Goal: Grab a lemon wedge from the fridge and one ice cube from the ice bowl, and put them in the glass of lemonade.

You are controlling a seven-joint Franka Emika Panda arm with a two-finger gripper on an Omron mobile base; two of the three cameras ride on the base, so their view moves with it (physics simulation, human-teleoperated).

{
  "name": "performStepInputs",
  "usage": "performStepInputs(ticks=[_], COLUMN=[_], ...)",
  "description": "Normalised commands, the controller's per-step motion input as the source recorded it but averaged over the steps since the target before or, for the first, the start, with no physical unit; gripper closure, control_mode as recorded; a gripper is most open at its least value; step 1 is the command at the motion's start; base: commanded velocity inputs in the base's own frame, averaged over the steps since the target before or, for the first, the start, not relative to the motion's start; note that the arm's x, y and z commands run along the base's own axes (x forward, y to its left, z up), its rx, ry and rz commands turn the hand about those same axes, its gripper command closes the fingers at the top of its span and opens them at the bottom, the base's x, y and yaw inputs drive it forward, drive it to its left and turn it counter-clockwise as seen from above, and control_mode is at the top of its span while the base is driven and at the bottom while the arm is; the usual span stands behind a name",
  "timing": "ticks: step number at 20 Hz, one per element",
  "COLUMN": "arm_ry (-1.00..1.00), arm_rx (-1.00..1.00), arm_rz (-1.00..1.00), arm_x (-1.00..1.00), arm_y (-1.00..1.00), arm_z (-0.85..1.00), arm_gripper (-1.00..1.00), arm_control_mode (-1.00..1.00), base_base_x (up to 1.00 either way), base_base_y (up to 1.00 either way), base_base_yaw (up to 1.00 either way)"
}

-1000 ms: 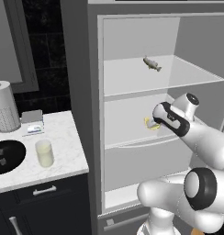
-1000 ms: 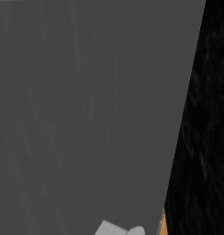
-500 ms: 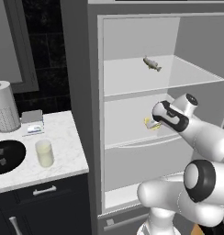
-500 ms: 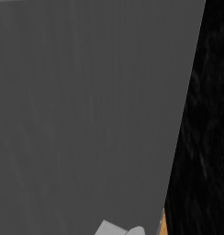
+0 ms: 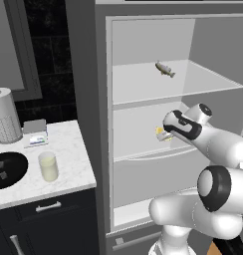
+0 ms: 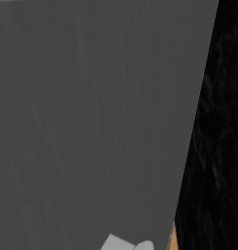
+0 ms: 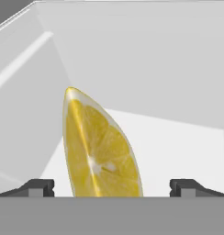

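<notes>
- While the fridge (image 5: 143,124) stands open, the arm reaches into its middle compartment, placing the gripper (image 5: 166,134) at the wedge (image 5: 160,132) near the front edge of the middle shelf.
- Gripper state: released, jaws spread wide; in the hand view the two fingertips (image 7: 38,187) stand either side of the wedge (image 7: 98,147), apart from it, with nothing grasped.
- Reason for this pose, as judged: a straddling approach lets the jaws close across the wedge's flat faces; closing is the step not yet done.
- The wedge stands on edge, tip up and tilted, rind away from the camera, sitting closer to one finger than to the other.
- The glass (image 5: 48,166) waits near the front edge of the surface (image 5: 68,149), just beside the bowl (image 5: 6,170), which keeps the later drop close together.
- Two pale cubes (image 5: 2,169) lie in the bowl; its far side is cut off by the frame.
- A small grey fish (image 5: 165,69) lies on the upper shelf, well apart from the wedge.
- Hidden: the wrist covers most of the wedge in the left base view, and contact under the wedge cannot be told.
- A flat grey panel (image 6: 91,122), probably the fridge door, blocks the right base view.
</notes>
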Motion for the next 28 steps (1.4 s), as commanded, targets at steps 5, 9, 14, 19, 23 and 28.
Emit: performStepInputs(ticks=[5,9,14,19,23,28], arm_ry=[0.0,0.0,0.0,-0.01,0.0,-0.12], arm_rx=[0.0,0.0,0.0,-0.05,-0.04,0.0], arm_rz=[0.0,0.0,0.0,0.0,0.0,0.0], arm_x=[0.11,0.1,0.01,0.0,-0.01,-0.41], arm_y=[0.03,0.03,0.14,0.07,0.0,0.02], arm_z=[-0.13,-0.14,-0.24,-0.19,-0.05,0.0], arm_gripper=[-1.0,-1.0,1.0,1.0,1.0,1.0], arm_control_mode=[-1.0,-1.0,-1.0,-1.0,-1.0,-1.0], base_base_x=[0.0,0.0,0.0,0.0,0.0,0.0], base_base_y=[0.0,0.0,0.0,0.0,0.0,0.0], base_base_yaw=[0.0,0.0,0.0,0.0,0.0,0.0])
